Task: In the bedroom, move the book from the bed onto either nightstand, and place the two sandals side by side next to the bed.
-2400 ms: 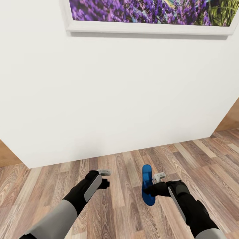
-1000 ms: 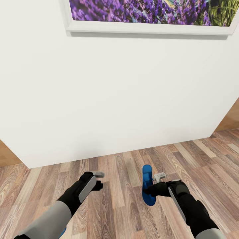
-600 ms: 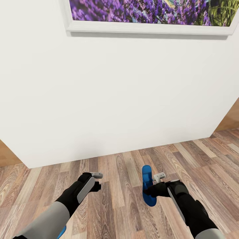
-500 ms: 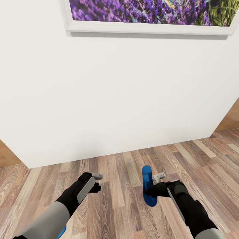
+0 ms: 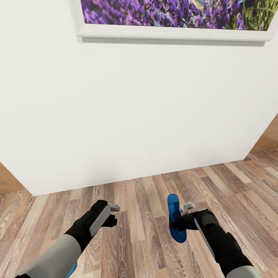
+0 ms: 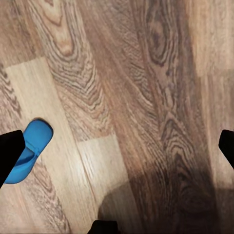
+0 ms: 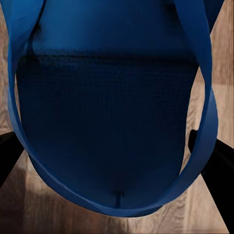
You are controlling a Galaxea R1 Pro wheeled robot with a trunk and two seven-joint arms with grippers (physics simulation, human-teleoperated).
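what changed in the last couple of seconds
The left gripper pulled back toward the robot and dropped lower in the head view, still empty and open over the floor; a second sandal lies on the floor under it. The right gripper kept its hold on the sandal, which shifted slightly right. Wall and picture stayed put.

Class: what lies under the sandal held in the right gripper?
Under the sandal in the right gripper lies wood-plank floor. The boards straight beneath it are covered by its blue sole.
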